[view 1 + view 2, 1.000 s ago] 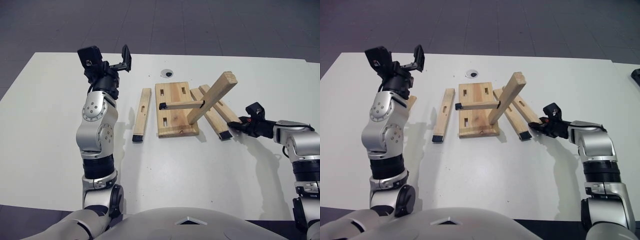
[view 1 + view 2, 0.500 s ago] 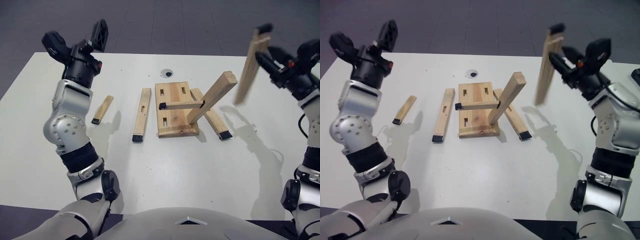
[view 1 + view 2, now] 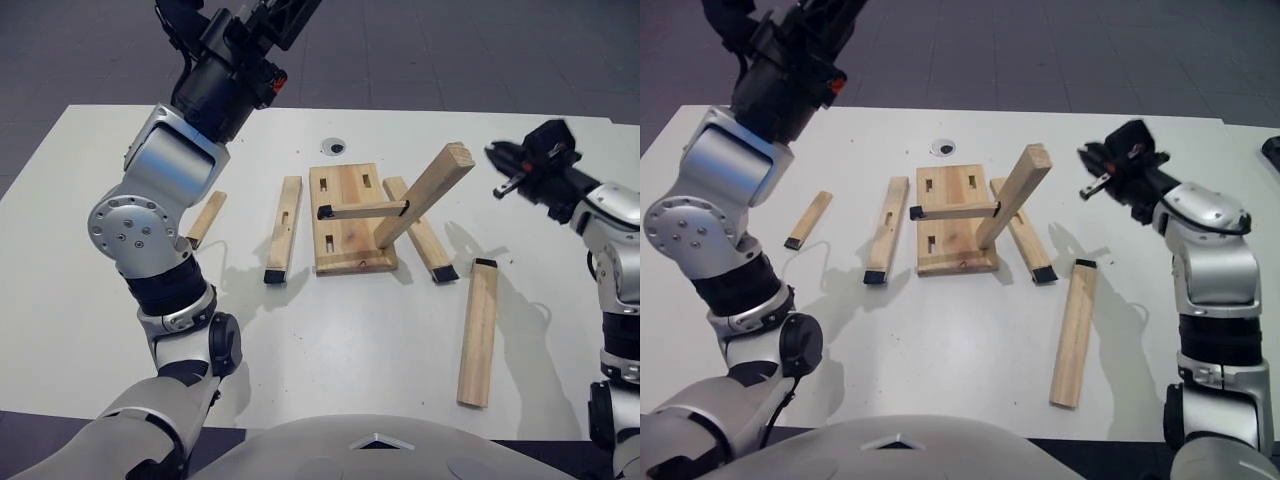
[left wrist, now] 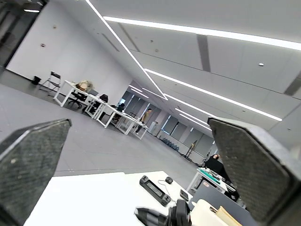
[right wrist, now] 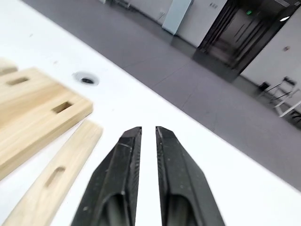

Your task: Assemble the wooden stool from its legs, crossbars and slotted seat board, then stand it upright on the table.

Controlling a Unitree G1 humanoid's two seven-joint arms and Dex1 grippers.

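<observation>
The right gripper (image 5: pixel 148 129) is hanging in the air over the right side of the white table (image 3: pixel 90 250). Its two black fingers (image 5: pixel 117 174) are lying almost together with only a thin slit between them, and they are gripping nothing. From the head cameras the tips are looking blurred, so I would not swear the slit is quite that thin. The gripper is sitting well clear of every wooden piece.

Nearest to it, on the robot's side, a loose leg (image 3: pixel 478 333) is lying flat on the table with its black-capped end pointing away from the robot. Further in, the slotted seat board (image 3: pixel 345 240) is lying flat in the middle of the table. A tilted leg (image 3: pixel 430 190) is standing at the board's near right corner, leaning up and to the right. A crossbar (image 3: pixel 365 211) is sticking out of it sideways above the board. A second flat leg (image 3: pixel 432 250) is lying just beside the board's right edge, passing under the tilted one. On the board's left, a slotted leg (image 3: pixel 283 228) is lying just beside it. A short crossbar (image 3: pixel 205 218) is lying farther left, close to the left arm.

The left gripper (image 4: pixel 138 122) is hanging high above the far left of the table, its pads spread wide and empty, facing out into the room.
</observation>
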